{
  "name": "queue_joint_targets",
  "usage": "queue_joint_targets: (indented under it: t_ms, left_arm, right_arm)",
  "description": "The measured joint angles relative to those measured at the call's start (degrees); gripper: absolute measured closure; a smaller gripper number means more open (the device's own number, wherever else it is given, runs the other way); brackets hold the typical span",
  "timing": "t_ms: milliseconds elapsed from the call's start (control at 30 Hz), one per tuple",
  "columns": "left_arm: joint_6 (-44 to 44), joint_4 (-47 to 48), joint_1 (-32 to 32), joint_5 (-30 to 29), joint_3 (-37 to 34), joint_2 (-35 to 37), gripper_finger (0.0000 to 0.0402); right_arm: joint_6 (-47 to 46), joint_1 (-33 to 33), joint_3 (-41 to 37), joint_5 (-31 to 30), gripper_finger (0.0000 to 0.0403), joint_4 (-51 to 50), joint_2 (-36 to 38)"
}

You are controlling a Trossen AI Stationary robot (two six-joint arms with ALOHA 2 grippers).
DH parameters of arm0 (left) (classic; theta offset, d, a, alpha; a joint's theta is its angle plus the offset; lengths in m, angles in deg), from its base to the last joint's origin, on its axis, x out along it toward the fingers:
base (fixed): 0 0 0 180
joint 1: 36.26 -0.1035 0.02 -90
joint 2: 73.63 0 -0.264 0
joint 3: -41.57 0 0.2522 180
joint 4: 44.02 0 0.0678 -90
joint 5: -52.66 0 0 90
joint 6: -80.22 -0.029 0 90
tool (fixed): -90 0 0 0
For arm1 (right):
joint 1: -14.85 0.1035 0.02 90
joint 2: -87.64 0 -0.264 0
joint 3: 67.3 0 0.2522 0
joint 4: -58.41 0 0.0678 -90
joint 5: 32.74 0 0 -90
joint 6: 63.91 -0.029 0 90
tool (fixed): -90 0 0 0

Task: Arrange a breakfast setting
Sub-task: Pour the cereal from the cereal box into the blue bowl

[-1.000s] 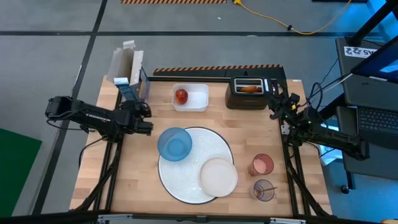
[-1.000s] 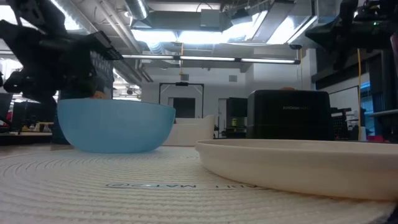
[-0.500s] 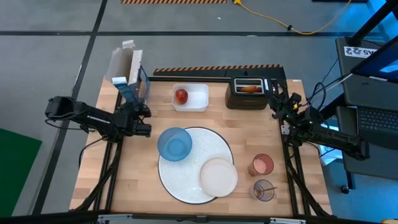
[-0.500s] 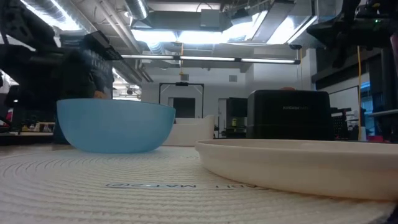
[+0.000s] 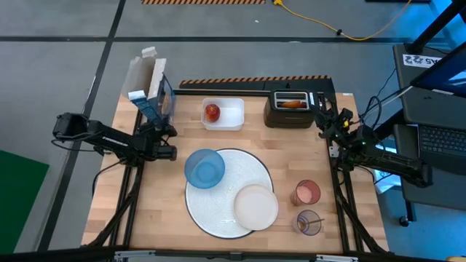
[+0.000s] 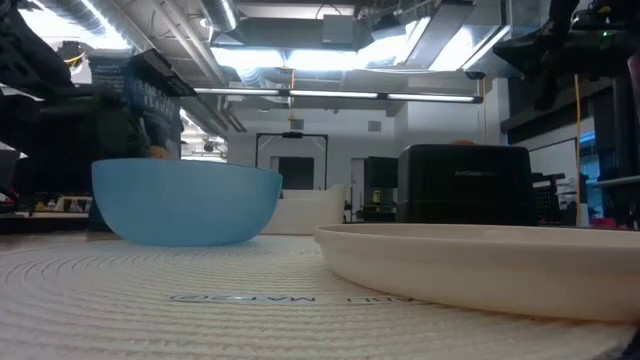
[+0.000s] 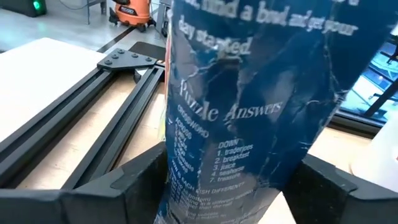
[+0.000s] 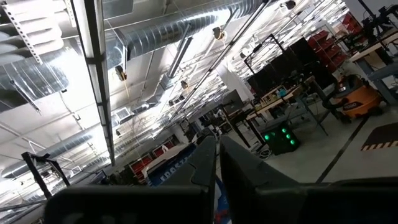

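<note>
The left gripper (image 5: pixel 156 138) is closed on the blue cereal box (image 5: pixel 149 91) and holds it at the table's left edge, near the blue bowl (image 5: pixel 204 168). The bowl and the small cream plate (image 5: pixel 255 206) sit on the large round white mat (image 5: pixel 226 164). The red apple (image 5: pixel 212 112) lies in the white tub (image 5: pixel 235 116). The right gripper (image 5: pixel 325 124) waits beside the black toaster (image 5: pixel 291 109), fingers pressed together.

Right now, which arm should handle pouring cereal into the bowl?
Left. The left gripper is shut on the cereal box, beside the blue bowl. The right gripper waits by the toaster, across the table.
</note>
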Motion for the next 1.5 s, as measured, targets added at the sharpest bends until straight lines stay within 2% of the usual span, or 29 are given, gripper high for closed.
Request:
queue_joint_targets:
  t_ms: [267, 400, 633, 767, 967, 1167, 1500]
  left_arm:
    - [-4.72, -2.44, -0.15, -0.37, -0.11, 0.0, 0.0214]
    - [-8.92, -3.22, -0.15, 0.29, -0.11, 0.01, 0.0237]
    - [-10.96, -4.23, 0.3, 2.13, 0.05, 0.69, 0.0229]
    - [-12.04, -4.55, 0.53, 3.17, 2.38, 1.57, 0.0237]
    - [-20.14, -4.57, -0.13, 5.1, 7.33, 3.07, 0.026]
    - [-28.14, -4.44, -0.15, 4.76, 11.13, 3.15, 0.0265]
    - [-29.48, -3.44, -0.17, 5.03, 14.45, 3.15, 0.0267]
  right_arm:
    - [-0.06, 0.0, 0.0, -0.93, 0.0377, -0.06, -0.02]
    - [0.14, 0.0, 0.0, -0.97, 0.0377, -1.04, -0.02]
    - [0.76, 0.0, 0.0, -0.87, 0.0377, -4.96, -0.04]
    - [2.16, 0.0, 0.0, -0.22, 0.0377, -4.81, -0.04]
    - [5.19, 0.0, 0.0, 1.97, 0.0377, -4.81, -0.04]
    - [7.61, 0.0, 0.0, 2.17, 0.0377, -4.81, -0.04]
    - [10.07, 0.0, 0.0, 2.2, 0.0377, -4.98, -0.04]
